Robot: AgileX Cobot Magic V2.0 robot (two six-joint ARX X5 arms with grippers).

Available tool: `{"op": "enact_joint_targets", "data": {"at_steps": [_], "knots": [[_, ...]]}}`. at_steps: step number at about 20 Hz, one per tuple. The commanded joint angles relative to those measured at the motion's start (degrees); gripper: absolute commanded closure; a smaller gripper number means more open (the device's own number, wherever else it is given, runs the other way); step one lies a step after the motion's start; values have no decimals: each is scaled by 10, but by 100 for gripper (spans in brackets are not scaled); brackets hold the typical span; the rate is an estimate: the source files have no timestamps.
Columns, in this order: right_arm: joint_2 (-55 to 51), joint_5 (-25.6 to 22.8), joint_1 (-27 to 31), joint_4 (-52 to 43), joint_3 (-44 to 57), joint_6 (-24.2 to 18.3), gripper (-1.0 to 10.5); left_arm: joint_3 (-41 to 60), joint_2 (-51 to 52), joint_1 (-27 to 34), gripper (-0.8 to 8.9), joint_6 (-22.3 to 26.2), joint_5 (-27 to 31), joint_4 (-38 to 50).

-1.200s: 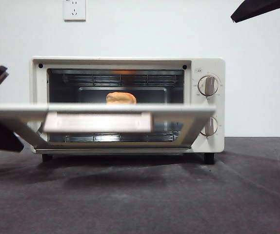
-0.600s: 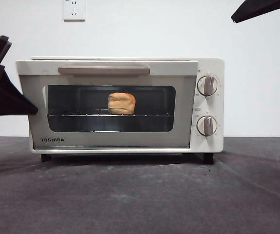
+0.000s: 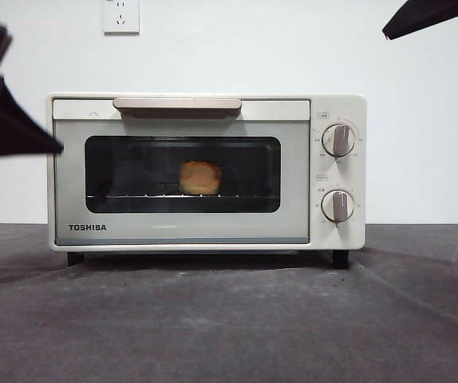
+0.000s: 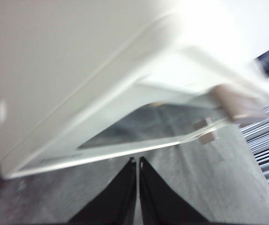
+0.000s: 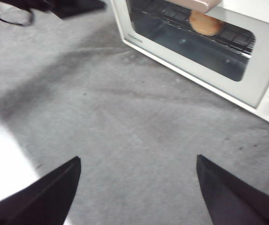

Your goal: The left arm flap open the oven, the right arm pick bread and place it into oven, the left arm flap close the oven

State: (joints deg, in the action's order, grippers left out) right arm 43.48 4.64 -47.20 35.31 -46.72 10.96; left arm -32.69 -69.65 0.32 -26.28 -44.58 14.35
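**Oven door up, bread sitting inside as both arms hang clear**

At the far left of the front view, the left arm's dark tapered tool is hovering just beside the upper left corner of the cream-white boxy TOSHIBA toaster oven. Whether its tip is touching the casing cannot be told. In its own wrist view its two black jaws are lying pressed together with only a hairline between them, pinching nothing, and the oven's white casing is filling the upper left of the picture, with the grey surface just beyond the tips.

Moving right, the oven is standing on the dark grey felt-like surface with its door upright and seemingly flush under the beige-pink bar handle. Behind the dark glass window, the lumpy golden-orange bread loaf is resting on the wire rack, near the middle of the cavity. Two round knobs are sitting one above the other on the right panel.

At the top right corner, the right arm's black flat-fingered tool is showing only as a dark tip, well apart from the oven. Its wrist view is showing its jaws spread wide and holding nothing, above bare surface.

The left tool is the nearer one, with the oven lying to its right and the long handle running level across the door's top edge. The task is appearing complete, leaving only a withdrawal.
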Motion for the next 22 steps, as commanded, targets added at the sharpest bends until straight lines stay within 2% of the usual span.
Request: {"op": "enact_joint_targets", "data": {"at_steps": [1, 4, 7, 12, 17, 19, 22], "knots": [[3, -12, -5, -5, -7, 5, 555, -7, 52, -5, 797, 16, 3, -23], [3, -24, -5, -7, -7, 1, 555, -12, 147, -18, 797, 21, 16, -87], [3, -36, -5, -14, -7, -2, 555, -37, 231, -34, 797, 55, 41, -188], [3, -36, -5, -39, -7, -9, 555, -118, 333, -66, 797, 179, 141, -427], [3, -36, -5, -40, -7, -9, 555, -168, 377, -82, 797, 276, 178, -613], [3, -36, -5, -40, -7, -9, 555, -168, 386, -83, 798, 302, 178, -650], [3, -36, -5, -40, -7, -9, 555, -168, 390, -83, 797, 301, 178, -654]]}}
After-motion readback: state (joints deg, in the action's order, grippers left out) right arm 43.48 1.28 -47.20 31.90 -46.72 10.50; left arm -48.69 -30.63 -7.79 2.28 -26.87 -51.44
